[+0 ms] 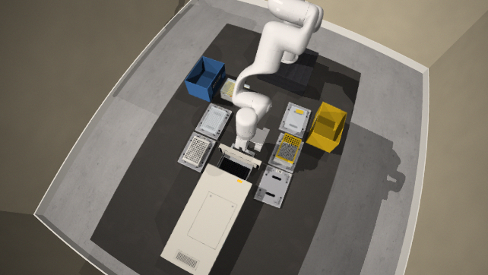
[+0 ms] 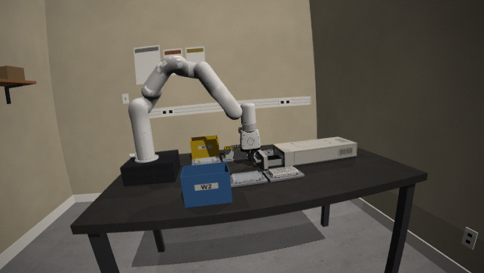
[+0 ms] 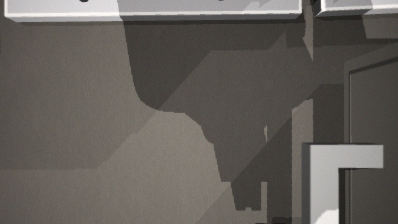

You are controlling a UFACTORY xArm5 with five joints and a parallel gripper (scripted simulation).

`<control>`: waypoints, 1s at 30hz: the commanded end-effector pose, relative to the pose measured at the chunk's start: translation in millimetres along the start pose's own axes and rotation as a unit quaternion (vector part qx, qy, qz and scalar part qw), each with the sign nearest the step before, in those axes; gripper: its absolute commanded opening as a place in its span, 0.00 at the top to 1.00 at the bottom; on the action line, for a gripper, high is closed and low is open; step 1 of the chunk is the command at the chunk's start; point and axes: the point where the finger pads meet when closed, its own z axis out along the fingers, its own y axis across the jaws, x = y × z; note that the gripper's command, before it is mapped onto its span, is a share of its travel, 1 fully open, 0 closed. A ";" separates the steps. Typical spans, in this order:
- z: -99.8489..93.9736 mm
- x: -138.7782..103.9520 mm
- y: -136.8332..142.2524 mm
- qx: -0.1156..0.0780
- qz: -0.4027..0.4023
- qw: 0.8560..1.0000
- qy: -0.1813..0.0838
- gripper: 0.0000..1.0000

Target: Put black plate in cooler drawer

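Observation:
The beige cooler CD (image 1: 207, 220) (image 2: 320, 148) has its drawer (image 1: 239, 155) (image 2: 269, 161) partly out, towards the arm. The black plate (image 1: 233, 167) lies flat inside the drawer, with no lid on it. CD's orange lamp (image 1: 239, 181) is lit. My gripper (image 1: 243, 147) (image 2: 253, 154) is shut and empty. It stands low on the arm's side of the drawer's front panel. I cannot tell whether it touches the panel. The wrist view shows mostly bare bench and shadow, with a pale angular edge (image 3: 340, 157) at the lower right.
An empty grey nest (image 1: 274, 186) lies right of the drawer, and the grey piece beside my wrist is part of the arm. Nests with plates stand left (image 1: 195, 150) (image 1: 213, 121) and right (image 1: 288, 149) (image 1: 296, 118). A blue bin (image 1: 205, 77) (image 2: 205, 185) and a yellow bin (image 1: 327, 125) (image 2: 204, 146) flank them.

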 end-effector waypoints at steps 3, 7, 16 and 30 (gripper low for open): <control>-1.8 0.0 9.9 -0.002 0.000 1.000 0.000 1.00; -1.8 0.0 13.3 -0.002 0.000 1.000 0.000 1.00; -1.9 0.0 28.2 -0.002 0.000 1.000 0.000 1.00; -2.0 0.0 47.4 -0.002 0.000 1.000 0.000 1.00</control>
